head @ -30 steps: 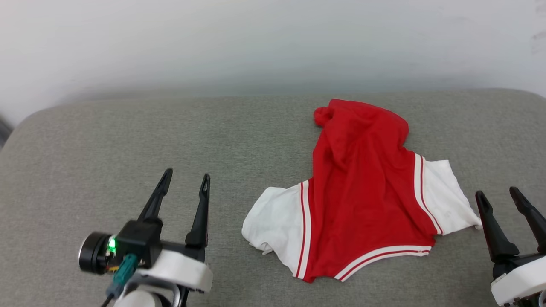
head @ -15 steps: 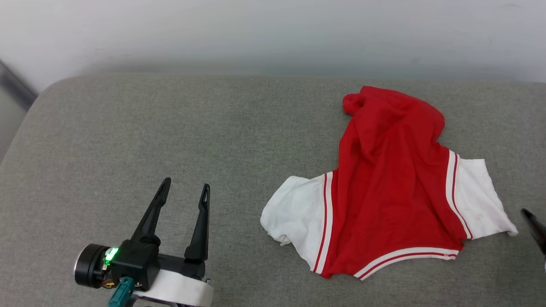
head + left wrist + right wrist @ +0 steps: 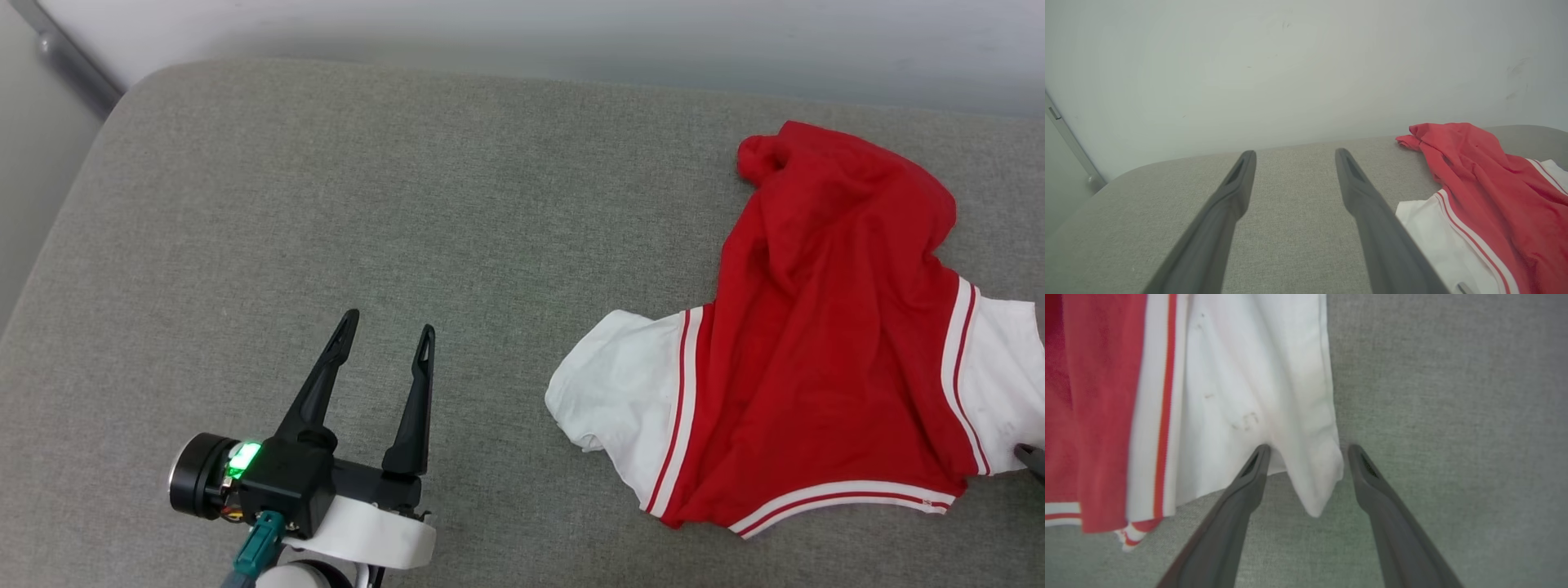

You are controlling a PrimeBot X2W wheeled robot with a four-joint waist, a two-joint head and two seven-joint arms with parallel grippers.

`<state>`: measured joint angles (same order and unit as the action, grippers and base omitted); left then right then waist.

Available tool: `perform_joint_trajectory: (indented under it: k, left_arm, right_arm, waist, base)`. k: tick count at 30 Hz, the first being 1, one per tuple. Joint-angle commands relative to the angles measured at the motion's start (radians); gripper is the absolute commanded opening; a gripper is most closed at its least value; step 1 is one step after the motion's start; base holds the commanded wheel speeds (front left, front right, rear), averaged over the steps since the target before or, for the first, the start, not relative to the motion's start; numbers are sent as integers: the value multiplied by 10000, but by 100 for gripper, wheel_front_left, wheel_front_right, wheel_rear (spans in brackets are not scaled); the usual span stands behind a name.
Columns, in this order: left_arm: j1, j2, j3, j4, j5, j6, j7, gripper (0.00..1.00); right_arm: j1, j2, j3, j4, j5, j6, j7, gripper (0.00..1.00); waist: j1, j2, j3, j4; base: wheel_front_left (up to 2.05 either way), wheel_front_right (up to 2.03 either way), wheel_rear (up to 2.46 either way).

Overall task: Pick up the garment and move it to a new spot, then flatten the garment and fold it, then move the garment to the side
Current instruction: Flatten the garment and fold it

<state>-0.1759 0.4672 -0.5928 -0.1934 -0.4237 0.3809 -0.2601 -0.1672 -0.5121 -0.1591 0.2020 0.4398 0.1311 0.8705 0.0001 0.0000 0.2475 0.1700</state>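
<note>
The garment (image 3: 824,327) lies crumpled on the grey cushion (image 3: 326,204) at the right. Its red body is bunched toward the far side and its white sleeves are spread toward me. My left gripper (image 3: 389,323) stands open and empty over bare cushion, well to the left of the near sleeve. The left wrist view has that gripper (image 3: 1295,154) aimed at the wall, with the garment (image 3: 1486,192) off to its right. My right gripper (image 3: 1308,450) is open, and the corner of the garment's white sleeve (image 3: 1257,388) lies between its fingers, ungripped. One right finger (image 3: 1032,457) pokes in at the head view's right edge.
A pale wall (image 3: 571,33) runs behind the cushion. A grey metal strip (image 3: 69,57) slants at the far left, past the cushion's rounded corner. Bare cushion stretches wide on the left and middle.
The head camera has swung left, so the garment sits further right in the picture and the right gripper has slid off the edge. The garment's lie looks unchanged; both grippers are still open, but the right one has come down to the sleeve's corner.
</note>
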Motion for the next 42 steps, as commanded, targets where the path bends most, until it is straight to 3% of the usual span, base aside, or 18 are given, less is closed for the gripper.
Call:
perform_joint_trajectory:
  k: [1, 5, 7, 8, 16, 25, 36, 42]
  left_arm:
    - [-168, -12, 5, 14, 65, -24, -48, 100]
    - [-244, -49, -25, 52, 80, -26, -38, 100]
    - [-309, -31, -32, 68, 80, -50, -3, 100]
    - [-318, -15, -32, 81, 77, -52, 16, 100]
    - [-377, 63, -124, 151, -136, -206, 318, 100]
    - [-610, 167, -649, 258, -417, -650, 1431, 100]
    - [-833, 475, -1786, 589, -1058, -1369, 4512, 100]
    - [-826, 387, -2134, 689, -1297, -1308, 5582, 100]
  right_arm:
    - [-94, 7, 46, 109, -68, -7, -87, 100]
    - [-120, 72, 164, 511, -24, -7, -331, 100]
    - [-155, 6, 266, 629, 26, -7, -460, 25]
    - [-202, -51, 328, 676, 33, -8, -533, 0]
    - [103, -635, 334, 545, 153, -8, -1200, 0]
    - [1347, -1380, -614, -415, -117, -8, -1217, 0]
    - [1250, -1077, -1010, -635, -863, -8, -1135, 0]
    - [1062, -867, -934, -726, -868, -8, -1106, 0]
  waist:
    - [-1, 0, 67, 55]
    - [-1, 0, 150, 10]
    - [-1, 0, 175, -81]
    - [-1, 0, 168, -142]
    - [-1, 0, -83, -706]
    - [-1, 0, -318, -1393]
    - [-1, 0, -89, -2032]
    - [-1, 0, 27, -2175]
  base:
    - [0, 0, 0]
    - [0, 0, 0]
    - [0, 0, 0]
    - [0, 0, 0]
    - [0, 0, 0]
    - [0, 0, 0]
    - [0, 0, 0]
    - [0, 0, 0]
